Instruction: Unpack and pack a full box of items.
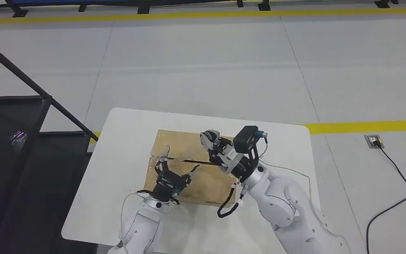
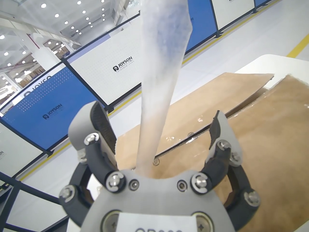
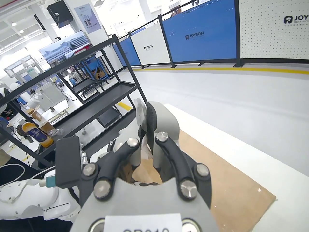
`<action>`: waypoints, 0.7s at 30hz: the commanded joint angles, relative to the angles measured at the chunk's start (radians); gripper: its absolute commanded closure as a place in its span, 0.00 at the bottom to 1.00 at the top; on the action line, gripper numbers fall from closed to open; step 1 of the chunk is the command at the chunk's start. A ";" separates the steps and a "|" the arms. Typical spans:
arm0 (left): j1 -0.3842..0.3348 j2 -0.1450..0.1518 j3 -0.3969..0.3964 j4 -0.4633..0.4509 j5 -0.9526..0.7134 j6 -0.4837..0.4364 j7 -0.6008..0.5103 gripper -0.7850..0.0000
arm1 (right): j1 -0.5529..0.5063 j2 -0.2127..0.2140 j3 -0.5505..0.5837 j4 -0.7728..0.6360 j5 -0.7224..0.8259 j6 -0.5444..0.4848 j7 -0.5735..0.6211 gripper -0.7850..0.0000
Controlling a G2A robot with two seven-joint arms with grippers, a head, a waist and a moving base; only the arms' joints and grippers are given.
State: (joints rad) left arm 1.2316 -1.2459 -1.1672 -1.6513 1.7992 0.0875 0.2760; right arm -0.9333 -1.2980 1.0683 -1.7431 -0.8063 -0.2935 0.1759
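— Peeling the seal off is the step in hand, I'd say, so the unpacking half has barely begun. The flat brown cardboard box (image 1: 203, 187) sits in the middle of the white round-cornered table (image 1: 127, 165) with its flaps folded down. The right gripper (image 3: 146, 112) has its fingers pressed together on the crumpled end of a long translucent whitish tape strip (image 2: 164, 49), held up above the box top.

— Agreed. The left gripper (image 2: 158, 112) hangs low over the box near the dark seam, fingers spread wide, gripping nothing. The strip runs up between them and touches neither pad, as far as the left wrist view shows. Where its lower end is stuck can't be told, because the gripper's own palm hides it.

— So what's the next move?

— Probably the right arm needs to draw the strip up and away along the seam until it comes free. The left one points about level, open around the strip, so it isn't placed to press the lid down. After that it's ditch the tape off to one side and get the flaps open. What's inside is anyone's guess.
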 commanded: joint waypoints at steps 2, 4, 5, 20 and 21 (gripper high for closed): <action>0.015 0.002 -0.021 -0.013 -0.017 -0.008 0.015 0.00 | -0.001 -0.001 0.004 0.007 0.002 -0.007 0.000 1.00; 0.033 0.005 -0.048 -0.033 -0.041 -0.022 0.026 0.00 | -0.002 -0.001 0.007 0.011 0.002 -0.011 -0.004 1.00; 0.045 0.007 -0.066 -0.044 -0.058 -0.035 0.029 0.00 | -0.003 -0.002 0.009 0.014 0.004 -0.012 -0.005 1.00; 0.123 0.048 -0.487 -0.096 -0.776 -0.420 -0.256 0.00 | 0.023 -0.010 0.017 0.061 -0.023 -0.024 -0.050 1.00; 0.115 0.050 -0.505 -0.081 -0.825 -0.443 -0.290 0.00 | 0.028 -0.012 0.016 0.067 -0.026 -0.023 -0.053 1.00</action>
State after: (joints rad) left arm 1.3538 -1.1976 -1.6540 -1.7488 1.0334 -0.3354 0.0214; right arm -0.9092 -1.3088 1.0847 -1.6810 -0.8306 -0.3173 0.1251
